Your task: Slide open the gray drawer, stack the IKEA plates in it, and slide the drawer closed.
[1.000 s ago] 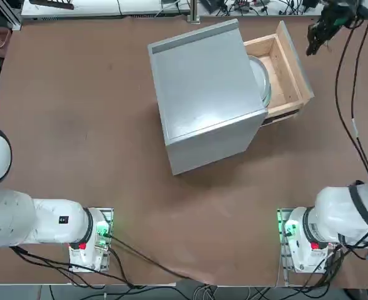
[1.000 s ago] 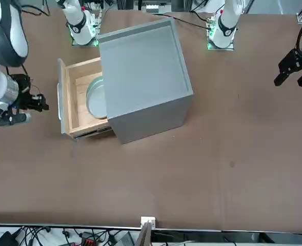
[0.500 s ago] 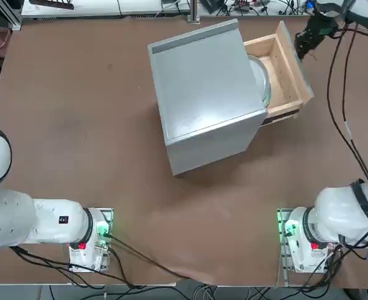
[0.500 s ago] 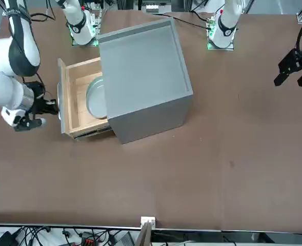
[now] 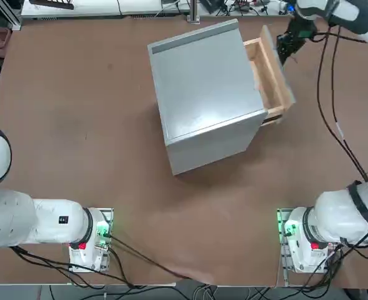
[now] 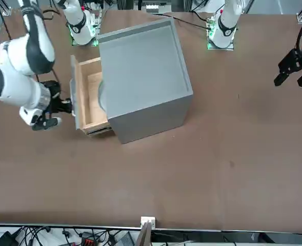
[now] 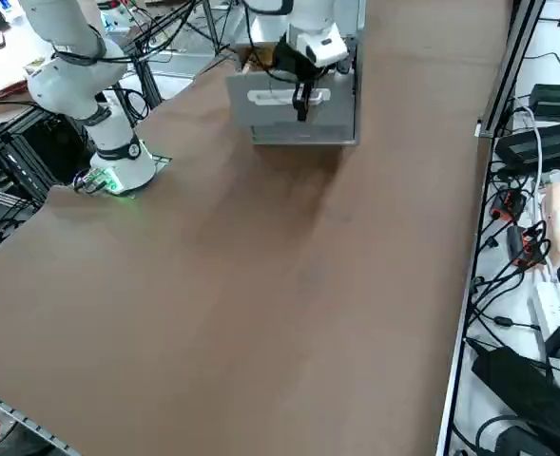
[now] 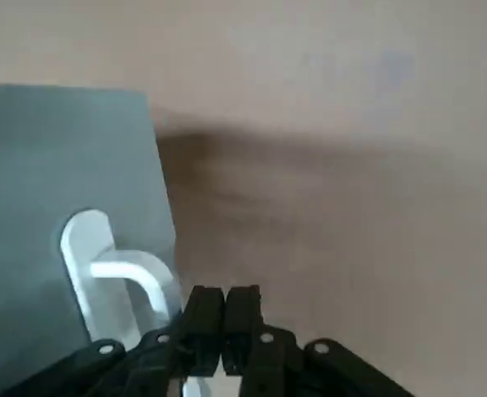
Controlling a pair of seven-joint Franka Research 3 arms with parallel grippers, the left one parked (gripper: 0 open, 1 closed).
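Note:
The gray drawer [image 5: 268, 81] sticks partway out of the boxy gray cabinet [image 5: 202, 87], its wooden tray showing. My right gripper [image 5: 280, 55] is shut, its tips against the drawer's gray front panel [image 6: 74, 100]. In the front view the gripper [image 6: 66, 105] sits just outside that panel. The wrist view shows the shut fingers [image 8: 203, 318] beside the white handle [image 8: 123, 273]. The side view has the gripper [image 7: 301, 106] over the handle. Of the IKEA plates, only a pale sliver [image 6: 100, 95] shows inside the tray; the rest is hidden under the cabinet.
Brown table [image 5: 77, 125] spreads around the cabinet. Cables hang from my right arm [image 5: 333, 119] over the table's right side. Both arm bases [image 5: 299, 237] stand at the near edge. Cable clutter lines the table's right side [image 7: 536, 237].
My right gripper has moved against the drawer front and pushed it inward. The drawer now sticks out about half as far, and the plates have slid under the cabinet.

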